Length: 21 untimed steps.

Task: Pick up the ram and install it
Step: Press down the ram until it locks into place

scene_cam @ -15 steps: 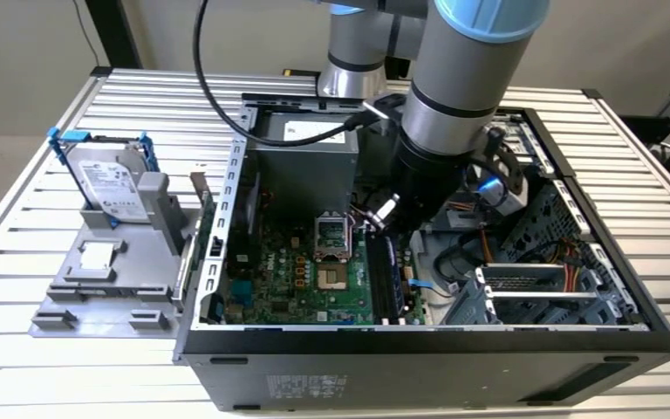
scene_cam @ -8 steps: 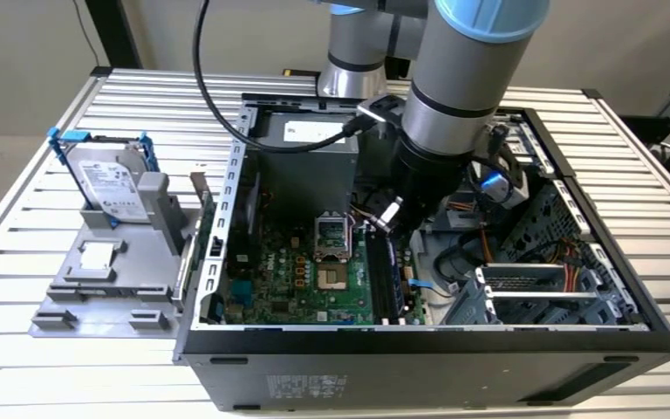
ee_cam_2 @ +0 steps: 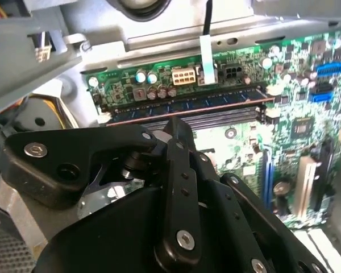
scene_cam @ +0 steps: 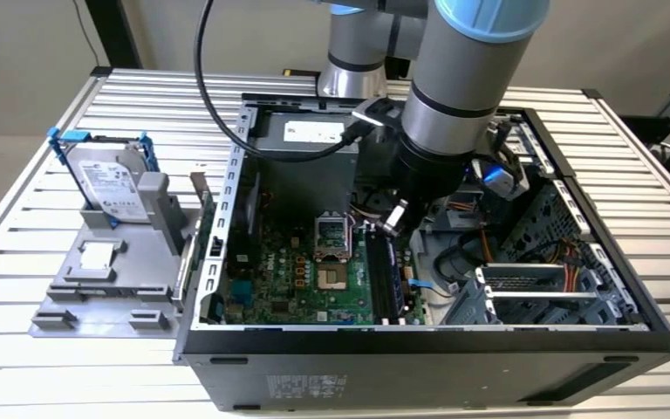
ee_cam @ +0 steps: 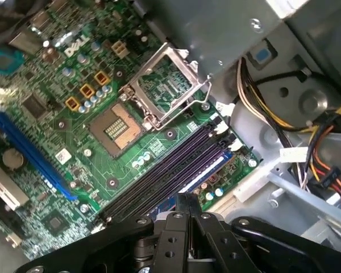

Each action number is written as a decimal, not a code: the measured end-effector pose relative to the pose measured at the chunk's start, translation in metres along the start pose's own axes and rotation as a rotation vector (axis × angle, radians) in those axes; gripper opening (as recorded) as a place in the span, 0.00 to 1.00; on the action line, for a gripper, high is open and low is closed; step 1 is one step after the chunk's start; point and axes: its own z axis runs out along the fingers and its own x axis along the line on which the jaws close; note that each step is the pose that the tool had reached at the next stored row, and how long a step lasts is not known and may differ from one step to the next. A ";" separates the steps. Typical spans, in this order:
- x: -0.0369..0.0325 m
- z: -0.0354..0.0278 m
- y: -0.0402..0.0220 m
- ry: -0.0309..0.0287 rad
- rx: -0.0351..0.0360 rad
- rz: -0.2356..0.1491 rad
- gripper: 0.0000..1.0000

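The ram (ee_cam_2: 182,106): where does it lie at this moment? (A)

In the second wrist view you see it as a bluish stick with dark chips, standing on edge in the outermost of the memory slots (ee_cam: 165,170), at the margin of the motherboard (scene_cam: 311,288). In the exterior view those slots run at 3 o'clock from the processor socket (scene_cam: 332,279), inside the open computer case (scene_cam: 428,349). (B)

And the gripper (ee_cam_2: 176,126)? (A)

Your gripper hangs just above the slots, near their 12 o'clock end in the exterior view. In both wrist views its two fingers meet tip to tip, with nothing visible between them. You cannot tell whether the tips touch the stick's upper edge. (B)

What lies outside the case? (A)

At 9 o'clock from it in the exterior view, you find a hard drive (scene_cam: 108,179) propped in a grey holder (scene_cam: 102,297) on the slatted table (scene_cam: 32,375). (B)
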 end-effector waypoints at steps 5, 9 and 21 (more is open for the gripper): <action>0.0000 0.0001 0.0000 -0.0009 0.0016 -0.090 0.00; 0.0000 0.0001 0.0000 -0.0029 0.0049 -0.158 0.00; 0.0000 0.0012 0.0000 -0.0024 0.0048 -0.376 0.00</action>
